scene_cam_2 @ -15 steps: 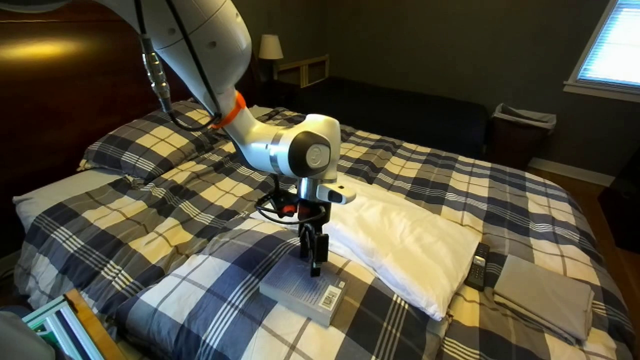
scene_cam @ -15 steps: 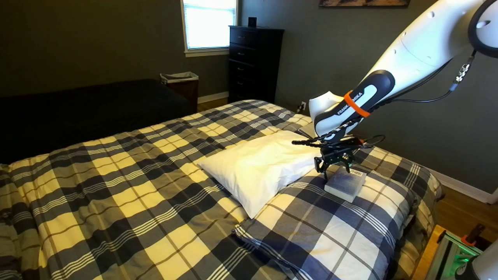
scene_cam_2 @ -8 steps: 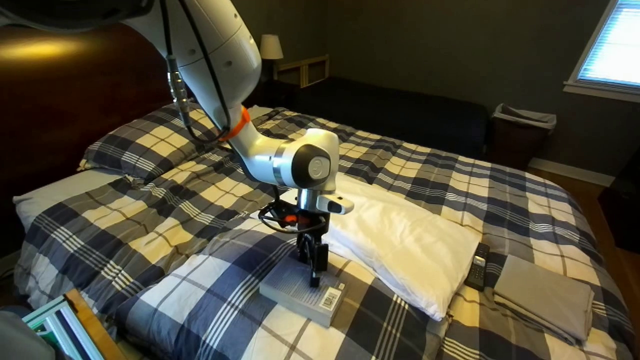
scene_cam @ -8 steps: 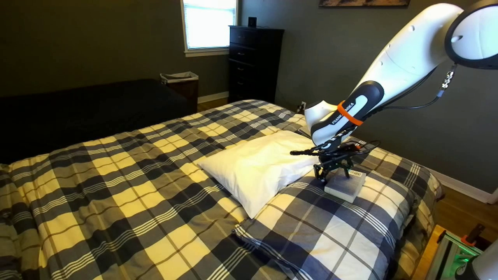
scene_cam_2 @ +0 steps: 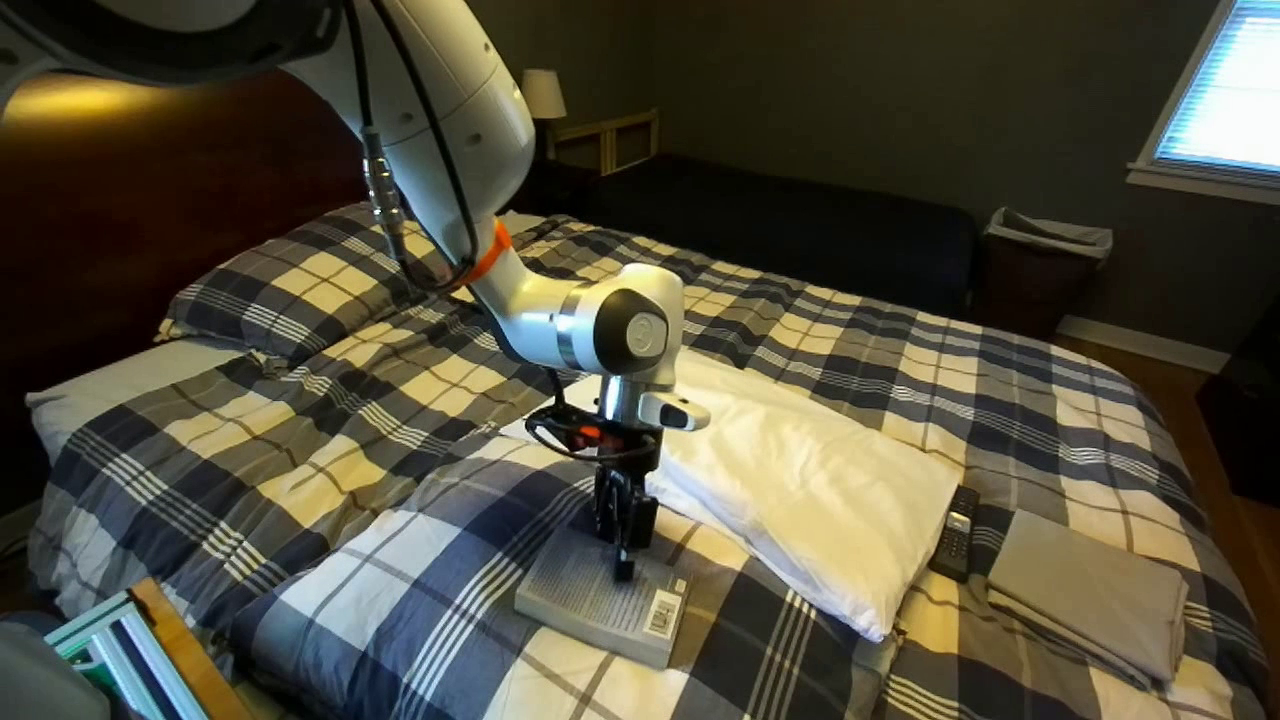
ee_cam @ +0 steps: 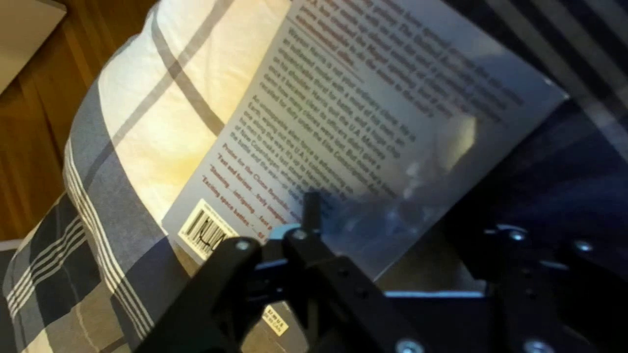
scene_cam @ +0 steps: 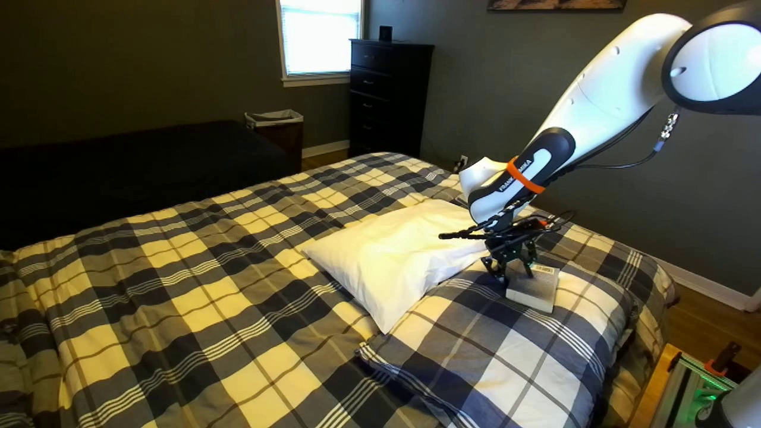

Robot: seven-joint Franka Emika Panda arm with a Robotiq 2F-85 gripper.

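A thick paperback book lies back cover up on a plaid pillow (scene_cam: pixel 505 362). It shows in both exterior views (scene_cam: pixel 532 292) (scene_cam_2: pixel 600 600) and fills much of the wrist view (ee_cam: pixel 314 122), with its barcode at lower left. My gripper (scene_cam: pixel 516 278) points down at the book, low over its edge towards the white pillow (scene_cam: pixel 392 249). In the wrist view the gripper (ee_cam: pixel 395 228) is open, its jaws wide apart. One finger (ee_cam: pixel 311 211) stands over or against the cover. The other is dark, past the book's edge. Whether either finger touches the book is hard to tell.
The white pillow lies right beside the arm. In an exterior view a black remote (scene_cam_2: pixel 957 535) and a folded grey cloth (scene_cam_2: pixel 1085 590) lie on the plaid bedspread beyond it. A metal frame with a wooden edge (scene_cam_2: pixel 185 650) stands at the bedside near the arm's base.
My gripper has come down towards the book. In the last half second the book has shifted and turned slightly, and its cover looks tilted differently. The jaws have begun to close.
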